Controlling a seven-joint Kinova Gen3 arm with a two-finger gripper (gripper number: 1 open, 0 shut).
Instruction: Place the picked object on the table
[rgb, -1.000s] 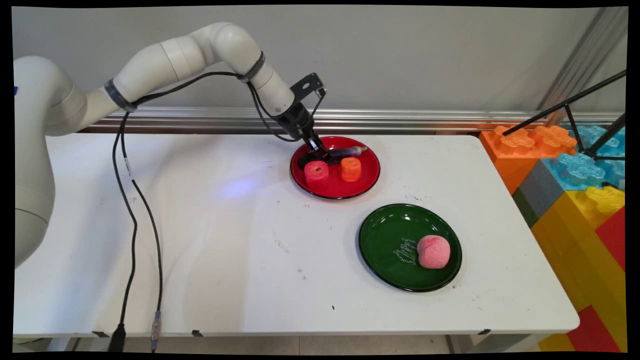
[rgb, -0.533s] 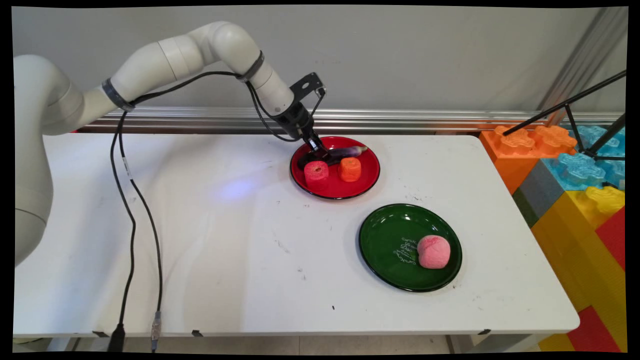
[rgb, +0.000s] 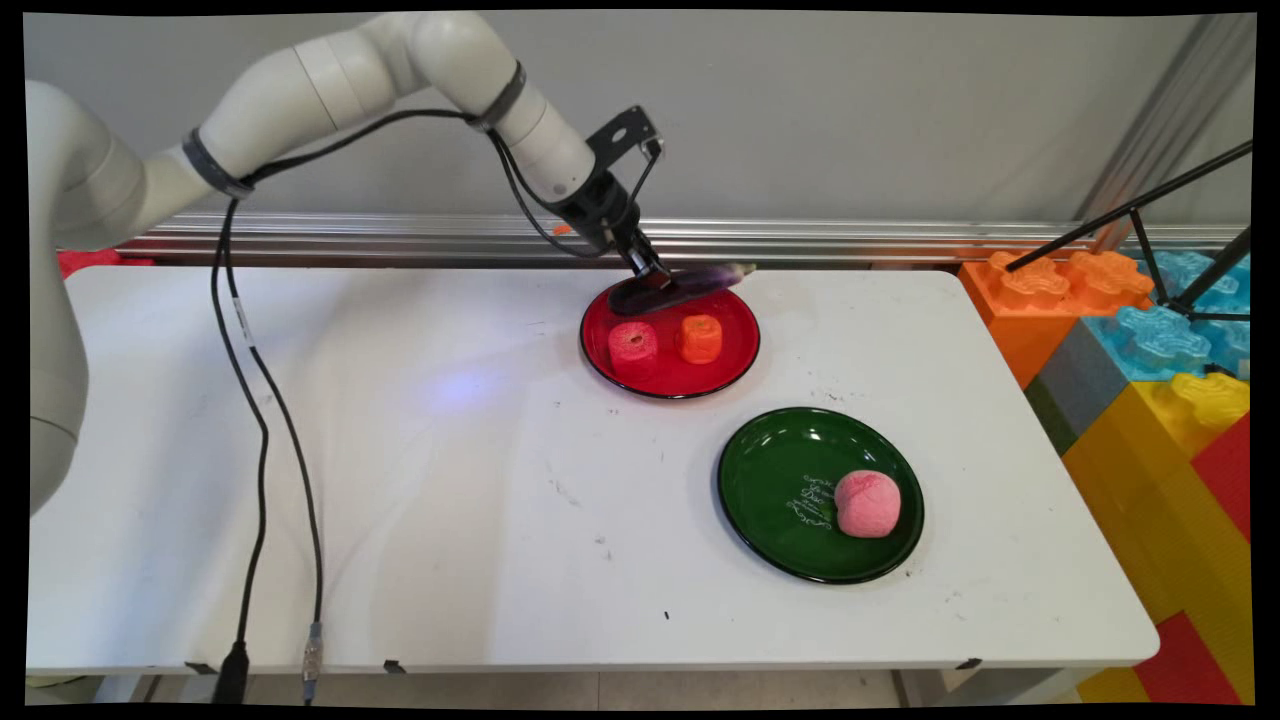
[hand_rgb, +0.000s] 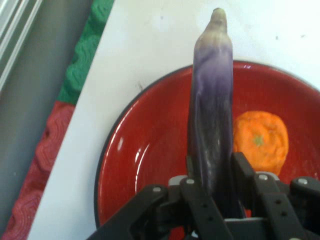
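In the hand view the pincer (hand_rgb: 212, 187) covers the eggplant's (hand_rgb: 212, 100) lower end, and the picture's edges cut the red plate (hand_rgb: 150, 150). In the main view, the green plate's (rgb: 770, 450) white lettering is too small to read.

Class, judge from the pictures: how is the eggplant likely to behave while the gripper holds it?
The eggplant sticks out straight from the gripper without drooping, so probably stiff. It is gripped near one end, so it may pivot. Its smooth, rounded skin suggests it could slip or roll on the red plate.
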